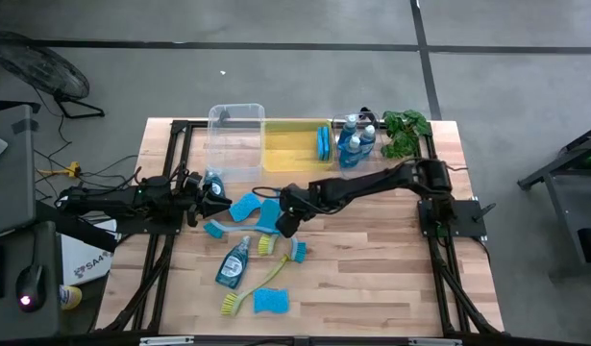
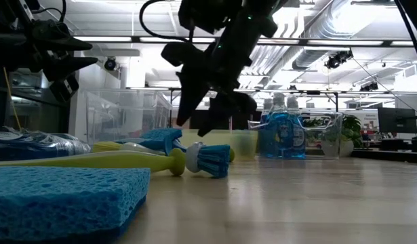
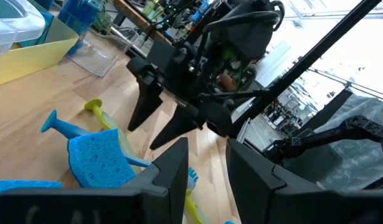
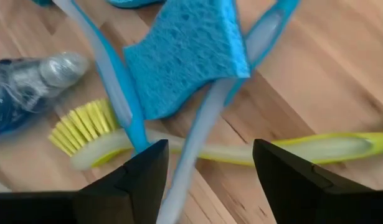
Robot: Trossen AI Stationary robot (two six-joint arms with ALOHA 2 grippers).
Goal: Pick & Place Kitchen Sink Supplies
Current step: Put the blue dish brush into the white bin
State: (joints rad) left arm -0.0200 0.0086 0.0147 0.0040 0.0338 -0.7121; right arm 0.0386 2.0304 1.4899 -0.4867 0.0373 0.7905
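Right end effector (image 1: 286, 229) wide over crossed brushes (image 4: 179, 149) — handles partly hidden under sponge (image 4: 182, 56).

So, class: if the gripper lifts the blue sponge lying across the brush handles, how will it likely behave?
The blue sponge looks porous, so it is probably light and would squash under the right gripper, whose jaws stand open above it. Resting on crossed brush handles, it may tilt or slide off when nudged. It seems unlikely to roll.
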